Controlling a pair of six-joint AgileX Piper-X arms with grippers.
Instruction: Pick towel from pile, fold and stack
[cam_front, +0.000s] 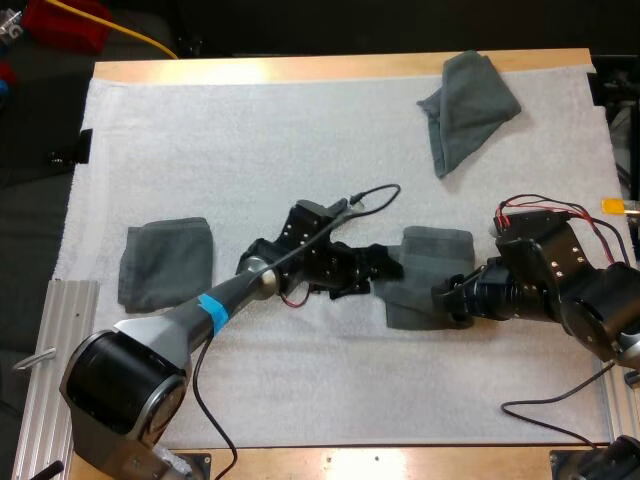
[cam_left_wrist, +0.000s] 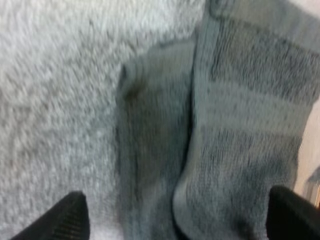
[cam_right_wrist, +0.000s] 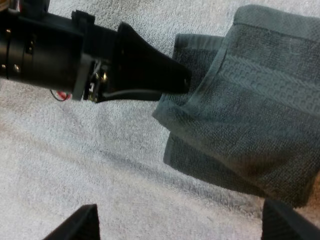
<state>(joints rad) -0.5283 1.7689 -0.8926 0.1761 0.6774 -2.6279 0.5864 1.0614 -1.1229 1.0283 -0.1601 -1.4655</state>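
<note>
Middle towel (cam_front: 435, 260): dark grey-green terry with ribbed woven bands, folded into a blocky rectangle. The upper layer sits askew on the lower one. It lies mid-mat, between both pincers.
Long axis: roughly near side to far side in the high view, tilted a little.
Left pincer (cam_front: 385, 268): fingers (cam_left_wrist: 65, 220) spread wide at the towel's left edge, gripping nothing.
Right pincer (cam_front: 455, 295): fingers (cam_right_wrist: 75, 225) also apart, at the towel's near right corner.
Folded towel (cam_front: 165, 262): flat, squarish, on the mat's left.
Crumpled towel (cam_front: 465, 105): rumpled wedge at the far right.
Mat (cam_front: 300, 150): white and nubbly, on the wooden table (cam_front: 300, 68).
</note>
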